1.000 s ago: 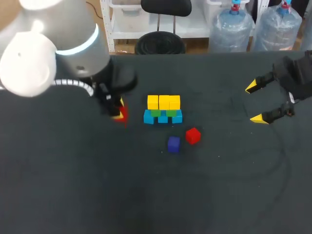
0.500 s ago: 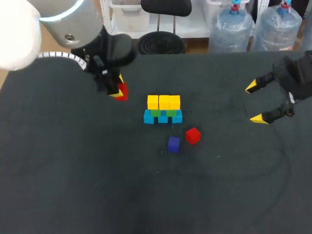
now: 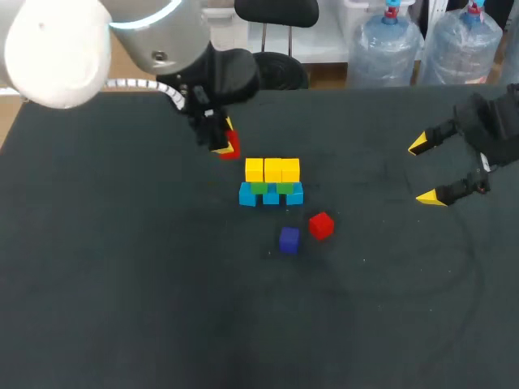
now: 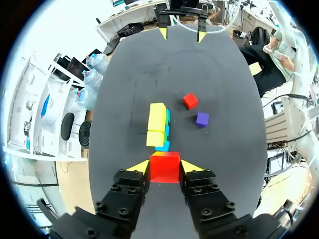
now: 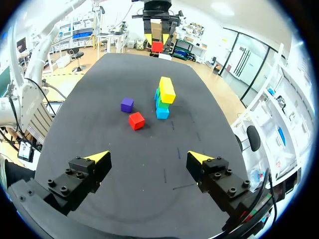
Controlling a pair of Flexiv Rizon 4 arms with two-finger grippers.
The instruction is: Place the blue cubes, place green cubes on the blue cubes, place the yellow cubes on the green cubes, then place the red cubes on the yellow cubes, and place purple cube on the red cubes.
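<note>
A low stack stands mid-table: a row of blue cubes (image 3: 271, 195), green cubes (image 3: 272, 188) on them, and a row of yellow cubes (image 3: 272, 170) on top. My left gripper (image 3: 224, 144) hangs just behind and left of the stack, shut on a red cube (image 3: 232, 146). In the left wrist view that red cube (image 4: 165, 165) fills the gap between the fingers, with the yellow cubes (image 4: 157, 122) just ahead. A second red cube (image 3: 321, 225) and a purple cube (image 3: 289, 239) lie loose in front of the stack. My right gripper (image 3: 430, 170) stands open at the far right, holding nothing.
The dark tabletop (image 3: 122, 308) stretches wide around the stack. Its far edge runs a little behind my left gripper. In the right wrist view the loose red cube (image 5: 136, 120) and purple cube (image 5: 127, 104) lie to the left of the stack.
My left arm has carried the red cube up off the table and rightward, from the left side to just behind the stack's left end. The right arm has not moved.
</note>
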